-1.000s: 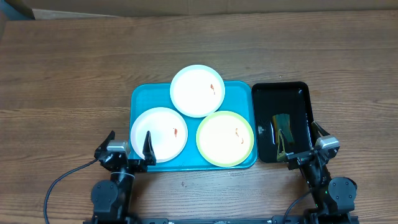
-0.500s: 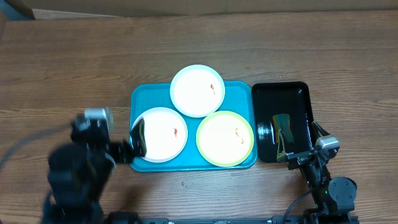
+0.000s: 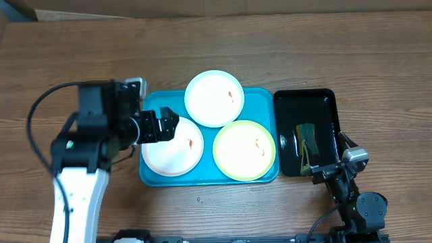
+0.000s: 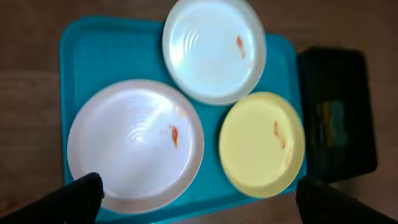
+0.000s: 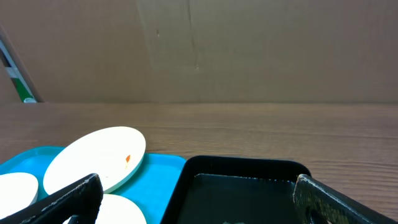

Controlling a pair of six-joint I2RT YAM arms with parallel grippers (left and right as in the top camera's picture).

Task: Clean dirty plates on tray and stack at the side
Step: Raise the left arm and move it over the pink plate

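Three smeared plates lie on the turquoise tray mid-table. The left gripper hovers above the near-left plate, jaws wide; the right gripper, also wide, rests near right.

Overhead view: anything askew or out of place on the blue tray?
Yes: the far round white plate sits partly over the far rim of the turquoise rectangular plastic tray, overhanging the wooden table. The right wrist view suggests it rests tilted on that rim. Nothing else stands out.
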